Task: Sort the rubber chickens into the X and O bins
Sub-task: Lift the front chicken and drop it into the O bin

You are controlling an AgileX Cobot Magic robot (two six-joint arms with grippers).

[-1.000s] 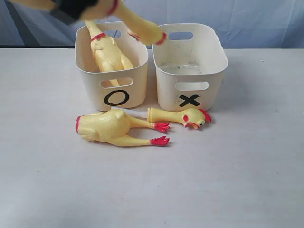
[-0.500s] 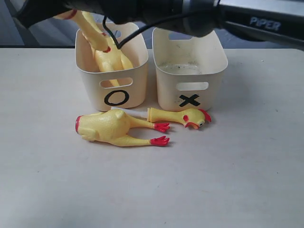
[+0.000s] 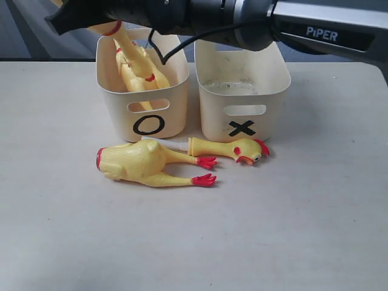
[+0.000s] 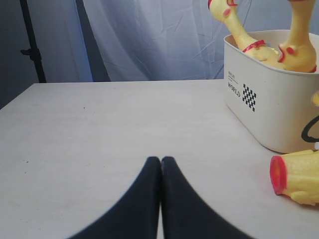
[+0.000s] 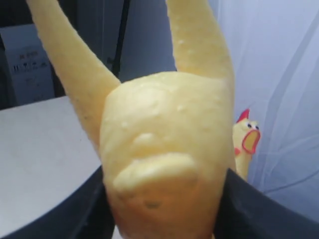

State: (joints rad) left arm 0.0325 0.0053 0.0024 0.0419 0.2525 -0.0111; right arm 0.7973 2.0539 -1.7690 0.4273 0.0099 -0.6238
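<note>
My right gripper (image 3: 85, 17) (image 5: 164, 211) reaches across above the O bin (image 3: 145, 118), shut on the body of a whole rubber chicken (image 5: 164, 149). Its head hangs down into that bin. A second whole chicken (image 3: 128, 82) stands in the O bin, head (image 5: 246, 137) above the rim. The X bin (image 3: 242, 115) holds no chicken. In front of the bins lie the headless body (image 3: 139, 165) and the head-neck piece (image 3: 233, 148). My left gripper (image 4: 160, 162) is shut on nothing, well above the table, apart from the O bin (image 4: 269, 109) and the headless body (image 4: 296, 177).
The right arm (image 3: 291, 24) spans the top of the exterior view above both bins. A pale curtain (image 4: 159, 35) hangs behind the table. A dark stand (image 4: 32, 45) rises beyond the table's far edge.
The right arm has shifted its chicken above the O bin. It has lowered the chicken so that the head dips into the O bin. The pieces on the table have not moved.
</note>
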